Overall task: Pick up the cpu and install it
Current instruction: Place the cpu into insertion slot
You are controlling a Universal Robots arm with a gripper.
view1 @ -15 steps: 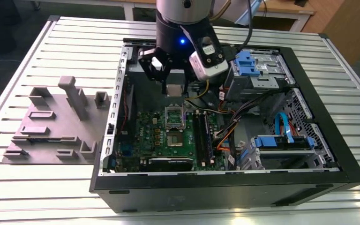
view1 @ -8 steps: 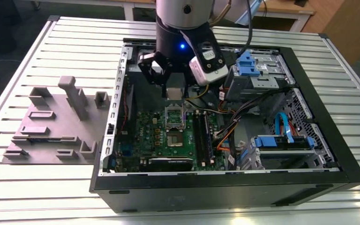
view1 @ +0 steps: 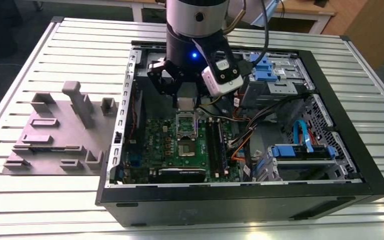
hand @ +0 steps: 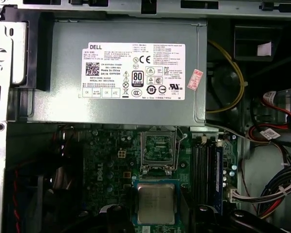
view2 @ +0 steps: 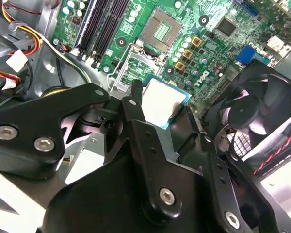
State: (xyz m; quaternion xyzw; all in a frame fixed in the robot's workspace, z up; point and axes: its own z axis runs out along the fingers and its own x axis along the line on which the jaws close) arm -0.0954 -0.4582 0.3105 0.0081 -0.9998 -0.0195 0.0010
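The cpu, a small flat square chip with a silvery top and a thin pale border, hangs between my black fingers. My gripper is shut on it. In the exterior view the gripper holds the cpu just above the green board, slightly short of the open socket. In the first wrist view the cpu lies close beside the empty socket, whose frame stands open. The socket also shows in the second wrist view, beyond the chip.
A large grey power box with a white label sits beside the socket. Memory slots, a black fan and cable bundles crowd the board inside the case. A grey fixture block stands on the slatted table.
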